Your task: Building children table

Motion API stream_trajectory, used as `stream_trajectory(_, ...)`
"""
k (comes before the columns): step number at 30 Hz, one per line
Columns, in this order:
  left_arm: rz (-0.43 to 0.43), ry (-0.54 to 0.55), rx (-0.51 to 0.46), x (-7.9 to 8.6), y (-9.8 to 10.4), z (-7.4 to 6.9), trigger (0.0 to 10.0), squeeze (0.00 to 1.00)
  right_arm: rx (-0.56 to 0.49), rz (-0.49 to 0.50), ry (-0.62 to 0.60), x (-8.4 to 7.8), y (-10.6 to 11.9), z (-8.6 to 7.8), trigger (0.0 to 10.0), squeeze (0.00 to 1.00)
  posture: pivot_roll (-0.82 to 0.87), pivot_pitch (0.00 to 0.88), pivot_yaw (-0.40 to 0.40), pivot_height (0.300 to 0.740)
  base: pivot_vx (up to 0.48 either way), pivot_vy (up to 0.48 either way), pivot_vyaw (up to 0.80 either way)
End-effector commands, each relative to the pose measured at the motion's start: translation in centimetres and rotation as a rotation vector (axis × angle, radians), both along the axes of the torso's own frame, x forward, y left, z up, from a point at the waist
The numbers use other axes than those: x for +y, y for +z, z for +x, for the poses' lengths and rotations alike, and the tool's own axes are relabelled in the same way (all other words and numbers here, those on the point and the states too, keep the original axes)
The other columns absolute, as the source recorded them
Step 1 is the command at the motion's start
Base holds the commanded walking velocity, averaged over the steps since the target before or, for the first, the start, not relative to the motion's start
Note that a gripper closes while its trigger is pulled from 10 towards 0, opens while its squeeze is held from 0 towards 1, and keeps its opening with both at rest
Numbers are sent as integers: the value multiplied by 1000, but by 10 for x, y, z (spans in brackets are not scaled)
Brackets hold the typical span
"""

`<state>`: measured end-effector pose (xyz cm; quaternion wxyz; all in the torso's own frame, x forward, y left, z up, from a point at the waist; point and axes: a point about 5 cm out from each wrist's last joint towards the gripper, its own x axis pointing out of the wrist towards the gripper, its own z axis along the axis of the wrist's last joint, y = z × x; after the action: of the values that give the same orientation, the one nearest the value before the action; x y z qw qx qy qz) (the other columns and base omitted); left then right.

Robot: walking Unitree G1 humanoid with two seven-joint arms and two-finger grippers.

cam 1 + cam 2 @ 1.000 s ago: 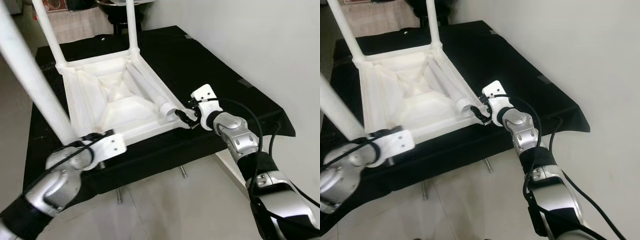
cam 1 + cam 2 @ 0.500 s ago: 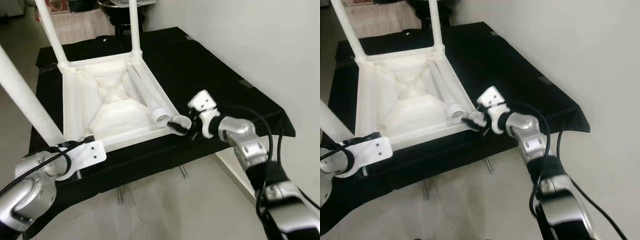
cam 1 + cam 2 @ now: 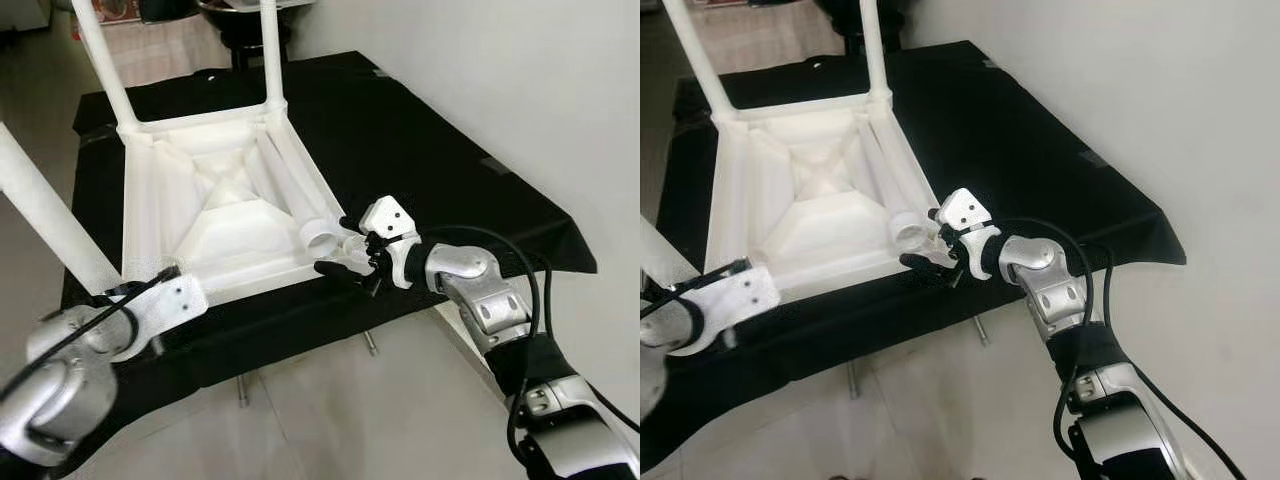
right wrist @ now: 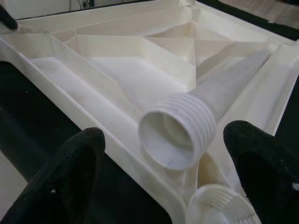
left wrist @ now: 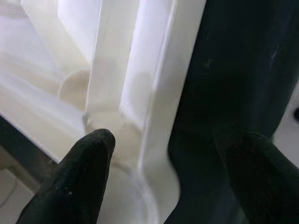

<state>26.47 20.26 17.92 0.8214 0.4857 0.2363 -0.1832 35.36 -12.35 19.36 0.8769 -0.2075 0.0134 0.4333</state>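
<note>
Right gripper (image 3: 352, 252): jaws wide apart, holding nothing; fingers (image 4: 60, 186) straddle the threaded end of the loose leg (image 4: 187, 126).
Left gripper (image 5: 163, 186): jaws spread, one finger inside the table's rim, the other outside; contact with the rim is hard to judge.
Table (image 3: 215, 205): white plastic, upside down on the black cloth (image 3: 420, 150); ribbed underside, glossy; legs stand up at 11 and 12 o'clock.
Loose leg: smooth tapered tube, ridged screw end, lying inside the frame toward 5 o'clock beside a threaded socket (image 4: 219, 210).
</note>
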Motion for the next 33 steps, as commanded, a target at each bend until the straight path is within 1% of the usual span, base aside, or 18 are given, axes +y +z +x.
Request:
stream_trajectory(1, -101, -15, 18, -19, -12, -8, 10000, 0, -9, -31, 6, 4, -2, -2, 10000, 0, -43, 116, -21, 740, 0, 0, 0)
stream_trajectory(2, -148, -20, 40, -27, -19, -12, 10000, 0, -9, -43, -4, 5, -4, -2, 10000, 0, -43, 117, -22, 740, 0, 0, 0)
stream_trajectory(3, -175, -26, 58, -33, -24, -16, 10000, 0, -9, -49, -15, 7, -6, -2, 10000, 0, -43, 117, -21, 740, 0, 0, 0)
stream_trajectory(4, -175, -26, 58, -33, -24, -16, 10000, 0, -9, -49, -15, 7, -6, -2, 10000, 0, -43, 117, -21, 740, 0, 0, 0)
stream_trajectory(6, -221, -32, 83, -41, -31, -23, 10000, 0, -8, -49, -45, 11, -8, 1, 10000, 0, -40, 119, -19, 740, 0, 0, 0)
stream_trajectory(7, -221, -32, 83, -41, -31, -23, 10000, 0, -8, -49, -45, 11, -8, 1, 10000, 0, -40, 119, -19, 740, 0, 0, 0)
stream_trajectory(8, -242, -36, 87, -44, -33, -26, 10000, 0, -8, -46, -59, 14, -9, 2, 10000, 0, -40, 119, -19, 740, 0, 0, 0)
stream_trajectory(9, -284, -29, 81, -51, -36, -30, 10000, 0, -11, -41, -76, 20, -12, 3, 10000, 0, -37, 117, -20, 740, 0, 0, 0)
stream_trajectory(10, -291, -26, 78, -52, -37, -30, 10000, 0, -11, -40, -78, 21, -12, 3, 10000, 0, -37, 117, -20, 740, 0, 0, 0)
stream_trajectory(12, -343, -6, 64, -57, -39, -32, 10000, 0, -12, -25, -85, 28, -12, 4, 10000, 0, -34, 115, -22, 740, 0, 0, 0)
stream_trajectory(18, -401, 69, -5, -59, -43, -32, 10000, 0, -20, -14, -93, 41, -12, 6, 10000, 0, -33, 109, -26, 740, 0, 0, 0)
stream_trajectory(19, -401, 69, -5, -59, -43, -32, 10000, 0, -20, -14, -93, 41, -12, 6, 10000, 0, -33, 109, -26, 740, 0, 0, 0)
stream_trajectory(21, -439, 91, 9, -61, -47, -36, 10000, 0, -29, -18, -124, 42, -10, 10, 10000, 0, -31, 106, -29, 740, 0, 0, 0)
stream_trajectory(22, -439, 91, 9, -61, -47, -36, 10000, 0, -29, -18, -124, 42, -10, 10, 10000, 0, -31, 106, -29, 740, 0, 0, 0)
stream_trajectory(23, -483, 115, 16, -64, -51, -40, 10000, 0, -37, -15, -155, 43, -8, 15, 10000, 0, -24, 102, -34, 740, 0, 0, 0)
stream_trajectory(29, -523, 113, -5, -65, -50, -42, 10000, 0, -50, -26, -158, 44, -5, 18, 10000, 0, -19, 100, -39, 740, 0, 0, 0)
stream_trajectory(32, -536, 93, -26, -67, -50, -42, 10000, 0, -62, -57, -137, 44, -4, 20, 10000, 0, -16, 99, -42, 740, 0, 0, 0)
stream_trajectory(33, -548, 83, -34, -68, -49, -43, 10000, 0, -66, -60, -89, 44, -1, 19, 10000, 0, -12, 99, -44, 740, 0, 0, 0)
